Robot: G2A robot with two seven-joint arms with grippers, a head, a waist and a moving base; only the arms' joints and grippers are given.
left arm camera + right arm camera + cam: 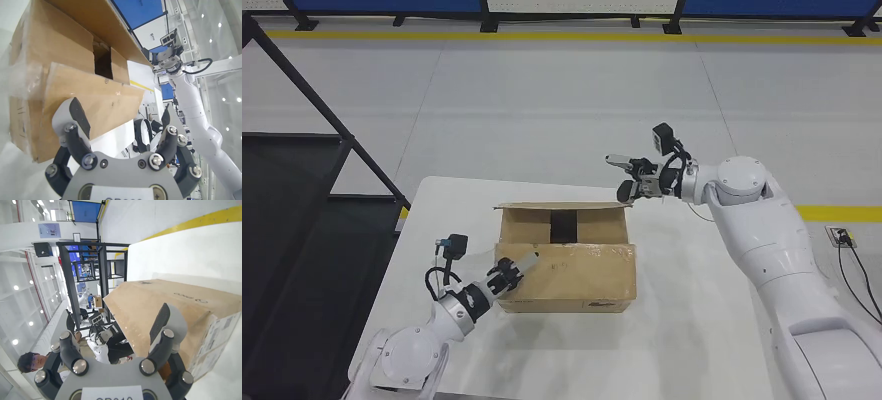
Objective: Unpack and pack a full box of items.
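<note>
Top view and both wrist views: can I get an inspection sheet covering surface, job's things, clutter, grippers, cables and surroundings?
Surface: white table, bare around the box.
Job's things: cardboard box, far flap raised, dark gap in the top; contents hidden.
Clutter: nothing seen.
Grippers: left gripper open at the box's near left corner; right gripper open by the far flap's right end.
Cables: black cable looped at the left wrist.
Surroundings: black rack beside the table; yellow floor line.

The inside of the box (564, 270) was dark through the gap in its top; any contents could not be told.
</note>
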